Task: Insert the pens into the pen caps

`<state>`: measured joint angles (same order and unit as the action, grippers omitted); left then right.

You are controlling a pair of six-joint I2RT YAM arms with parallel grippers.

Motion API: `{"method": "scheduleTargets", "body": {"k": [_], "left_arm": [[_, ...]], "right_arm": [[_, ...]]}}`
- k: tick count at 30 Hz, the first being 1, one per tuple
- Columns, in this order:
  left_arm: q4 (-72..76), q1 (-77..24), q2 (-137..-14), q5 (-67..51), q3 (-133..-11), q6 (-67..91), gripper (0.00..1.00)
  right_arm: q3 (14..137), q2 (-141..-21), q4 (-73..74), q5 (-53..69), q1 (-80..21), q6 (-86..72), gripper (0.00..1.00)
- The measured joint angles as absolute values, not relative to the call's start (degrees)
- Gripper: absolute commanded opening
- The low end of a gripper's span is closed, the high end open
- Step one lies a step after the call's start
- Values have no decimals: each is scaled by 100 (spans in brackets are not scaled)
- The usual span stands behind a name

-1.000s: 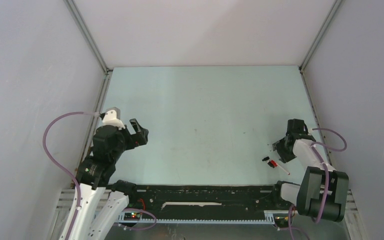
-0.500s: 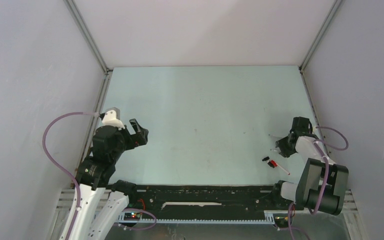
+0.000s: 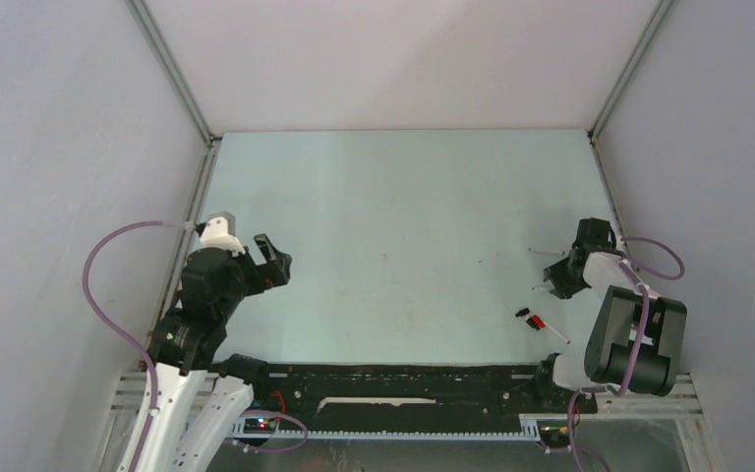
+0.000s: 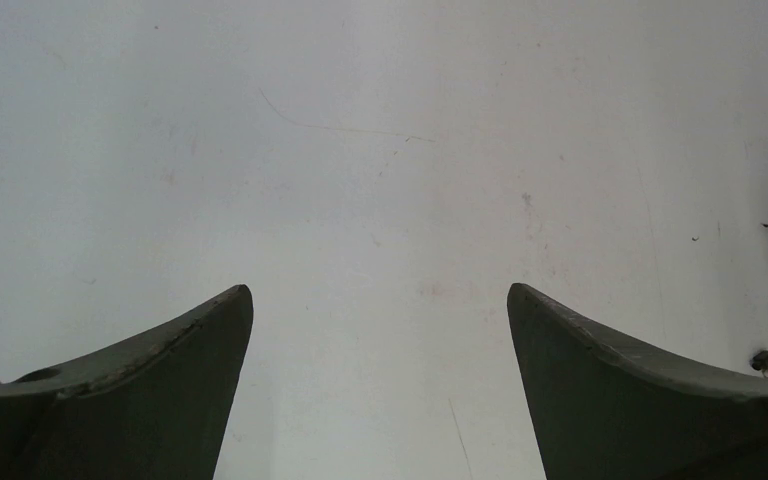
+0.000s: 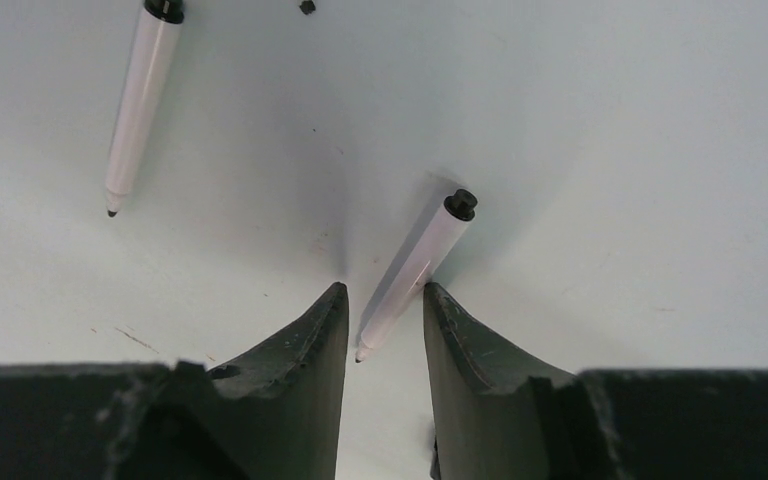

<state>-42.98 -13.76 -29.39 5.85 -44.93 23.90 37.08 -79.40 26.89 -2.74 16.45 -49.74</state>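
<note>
The left arm is seen folded at the near left of the table (image 3: 403,197), its wrist raised and the left gripper (image 3: 275,254) turned toward the right. Its jaws are spread wide, and only bare surface is seen between them in the left wrist view. The right arm is bent sharply at the near right, close to the side wall, and the right gripper (image 3: 557,280) is tipped down low over the table and aimed leftward. Its jaws are drawn narrow around a pen (image 5: 415,262), which is seen slanting up between the fingers (image 5: 455,345). One finger is touched by the barrel and a small gap is left at the other, so a firm hold cannot be told. This pen is shown as a slim white barrel with a black stub at its far end and a fine bare tip toward the wrist. A second pen (image 5: 140,105) of the same look is laid just beside it, apart from the gripper. Nearer the arm bases, a black cap (image 3: 522,313) is found just left of a red and black piece (image 3: 539,321), which is set at the end of a third pen (image 3: 556,335); whether the two are joined cannot be told.
</note>
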Motion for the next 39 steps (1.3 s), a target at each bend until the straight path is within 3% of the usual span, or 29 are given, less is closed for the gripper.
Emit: {"method": "scheduleTargets", "body": {"k": [5,10,15,18,28,39], "left_arm": [[-4298,-1376,-2873,585,-4493,2390,100],[-4298,-1376,-2827,587,-4493,2390,100],[-4298,-1376,-2773,585,-4493,2390,100],[-4298,-1376,-2757,587,-4493,2390,100],[-4298,-1376,-2674,587,-4493,2390,100],[-4296,-1376,-2674,587,-4493,2390,100]], "right_arm": [[4016,-8307,2893,-460,1503,-4939,35],[4298,-8589,3170,-794,1291,-4853,20],[4324,-8615,3249,-978,1170,-4842,19],[4353,-8652,3282,-1120,1055,-4821,1],[4434,-8643,3304,-1426,637,-4560,0],[4554,-8409,3496,-1214,-840,-3942,0]]}}
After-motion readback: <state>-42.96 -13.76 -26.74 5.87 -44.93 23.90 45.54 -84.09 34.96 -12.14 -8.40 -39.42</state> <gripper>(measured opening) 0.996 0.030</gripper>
